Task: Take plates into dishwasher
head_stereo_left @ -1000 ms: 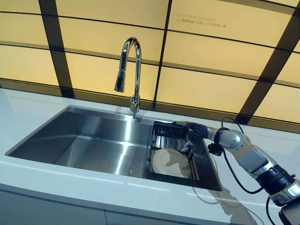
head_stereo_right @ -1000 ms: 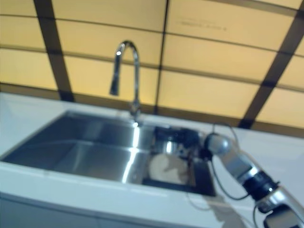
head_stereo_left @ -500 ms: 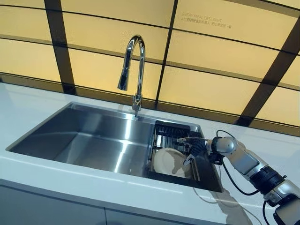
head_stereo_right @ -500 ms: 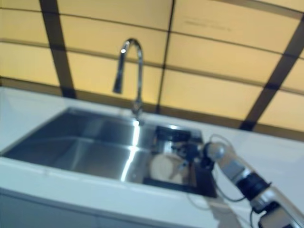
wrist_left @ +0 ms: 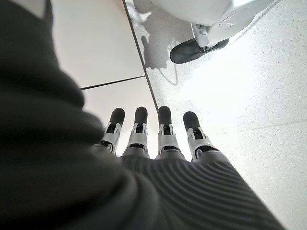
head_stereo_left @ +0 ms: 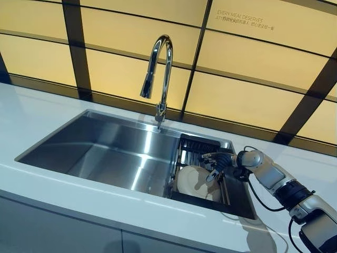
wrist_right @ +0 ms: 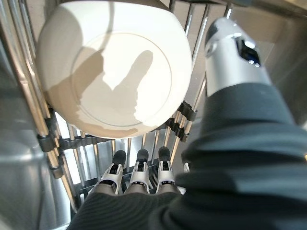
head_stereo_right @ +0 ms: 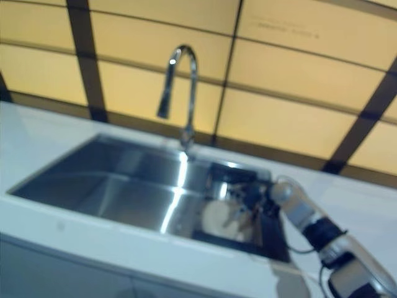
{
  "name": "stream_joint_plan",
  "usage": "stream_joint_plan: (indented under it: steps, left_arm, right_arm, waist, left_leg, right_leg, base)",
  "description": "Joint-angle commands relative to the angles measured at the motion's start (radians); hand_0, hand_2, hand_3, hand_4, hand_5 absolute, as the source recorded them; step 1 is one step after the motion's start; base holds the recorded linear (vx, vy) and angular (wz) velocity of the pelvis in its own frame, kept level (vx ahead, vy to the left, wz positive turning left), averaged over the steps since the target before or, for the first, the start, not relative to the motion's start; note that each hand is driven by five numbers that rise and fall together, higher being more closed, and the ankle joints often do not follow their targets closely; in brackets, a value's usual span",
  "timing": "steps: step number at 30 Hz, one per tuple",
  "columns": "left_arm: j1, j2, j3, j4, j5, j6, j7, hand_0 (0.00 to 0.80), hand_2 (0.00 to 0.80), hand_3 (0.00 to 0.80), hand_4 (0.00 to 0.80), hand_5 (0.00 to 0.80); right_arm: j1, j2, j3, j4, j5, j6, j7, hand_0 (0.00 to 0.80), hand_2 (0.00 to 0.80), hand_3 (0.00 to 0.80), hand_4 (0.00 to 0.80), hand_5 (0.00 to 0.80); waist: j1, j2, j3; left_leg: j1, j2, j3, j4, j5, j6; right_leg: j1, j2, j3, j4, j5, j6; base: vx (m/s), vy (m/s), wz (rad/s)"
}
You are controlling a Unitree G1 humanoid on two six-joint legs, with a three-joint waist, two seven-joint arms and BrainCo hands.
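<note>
Left eye view: the right hand (head_stereo_left: pixel 218 161) hovers over a cream plate (head_stereo_left: pixel 196 182) lying in a dark wire rack (head_stereo_left: pixel 197 148) at the right end of a steel sink (head_stereo_left: pixel 100 150), below a tall chrome faucet (head_stereo_left: pixel 159 68). The fingers are spread and relaxed, closed on nothing. The plate sits low, boxed in by the sink's right wall and near rim, so a lift from here has little side room; the open basin to the left and the white counter (head_stereo_left: pixel 31 113) beyond it offer the freest way out.

Right eye view: the same scene, softer; the hand (head_stereo_right: pixel 249 197) sits just above the plate (head_stereo_right: pixel 224 221), and whether it touches cannot be told.

Left wrist view: the left hand (wrist_left: pixel 148 139) hangs idle with straight fingers over a pale floor, holding nothing, well away from the sink.

Right wrist view: the plate (wrist_right: pixel 112 72) rests bottom-up across the rack's bars (wrist_right: pixel 81 143), with the fingers (wrist_right: pixel 139 170) extended beyond its edge and the thumb (wrist_right: pixel 230 52) standing apart beside it. No grip is formed. The risk, as judged here: a smooth upturned plate gives little to pinch (its rim lies close against the wires), so fingers may slide off, catch between bars, or tip the plate so it clatters against steel. The rack's uprights crowd the plate's sides.
</note>
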Motion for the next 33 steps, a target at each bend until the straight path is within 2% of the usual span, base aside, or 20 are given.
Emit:
stream_joint_plan:
  steps: [1,8,18,33]
  left_arm:
    - [-0.041,0.017,-0.053,-0.007,0.039,-0.015,-0.013,0.0,0.0,0.0,0.0,0.0]
    - [-0.038,0.035,-0.072,-0.02,0.049,-0.027,-0.026,0.0,0.0,0.0,0.0,0.0]
    - [-0.036,0.054,-0.096,-0.039,0.046,-0.051,-0.028,0.0,0.0,0.0,0.0,0.0]
    - [-0.021,0.076,-0.064,-0.029,0.011,-0.047,-0.009,0.0,0.0,0.0,0.0,0.0]
  right_arm:
    - [-0.159,-0.01,0.055,0.061,0.045,0.011,0.005,0.0,0.0,0.0,0.0,0.0]
    - [-0.217,-0.03,0.078,0.134,0.034,0.001,0.005,0.0,0.0,0.0,0.0,0.0]
    - [-0.253,-0.062,0.093,0.169,0.09,-0.003,0.075,0.0,0.0,0.0,0.0,0.0]
    - [-0.26,-0.057,0.074,0.205,0.108,0.026,0.057,0.0,0.0,0.0,0.0,0.0]
  waist:
    - [0.014,-0.017,0.0]
    - [0.023,-0.021,0.025]
    - [0.023,-0.024,0.054]
    - [0.026,-0.017,0.095]
  left_leg:
    - [-0.043,-0.031,0.024,-0.019,0.01,0.025]
    - [-0.054,-0.025,0.023,-0.014,0.011,0.023]
    - [-0.067,-0.02,0.023,-0.012,0.012,0.025]
    - [-0.088,-0.01,0.018,0.001,0.017,0.023]
  right_leg:
    - [0.05,0.013,0.023,0.002,-0.051,0.051]
    - [0.042,0.018,0.024,0.005,-0.049,0.05]
    - [0.025,0.024,0.027,0.009,-0.045,0.047]
    - [0.004,0.032,0.033,0.025,-0.049,0.039]
  base:
    - [0.0,0.0,0.0]
    - [0.027,-0.038,0.01]
    - [0.001,-0.02,0.0]
    - [0.004,-0.02,0.0]
